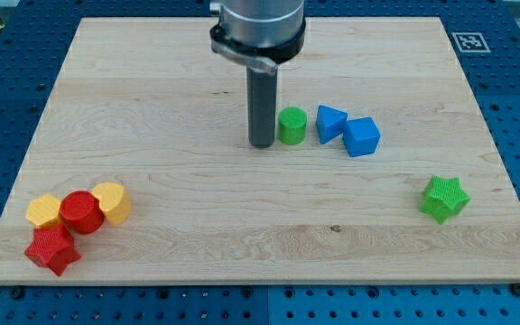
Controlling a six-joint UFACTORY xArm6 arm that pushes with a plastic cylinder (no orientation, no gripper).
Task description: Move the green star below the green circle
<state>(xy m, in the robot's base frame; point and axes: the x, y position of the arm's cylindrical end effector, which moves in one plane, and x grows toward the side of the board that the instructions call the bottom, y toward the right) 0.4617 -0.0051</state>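
Observation:
The green star (pixel 444 198) lies at the view's right, near the bottom right of the wooden board (pixel 197 235). The green circle (pixel 292 125) stands near the board's middle, up and to the left of the star. My tip (pixel 261 143) rests on the board just left of the green circle, close to it, and far left of the star.
A blue triangle (pixel 330 123) and a blue cube (pixel 362 136) sit just right of the green circle. At the bottom left are a yellow hexagon (pixel 44 210), a red circle (pixel 81 212), a yellow heart (pixel 112 201) and a red star (pixel 52 250).

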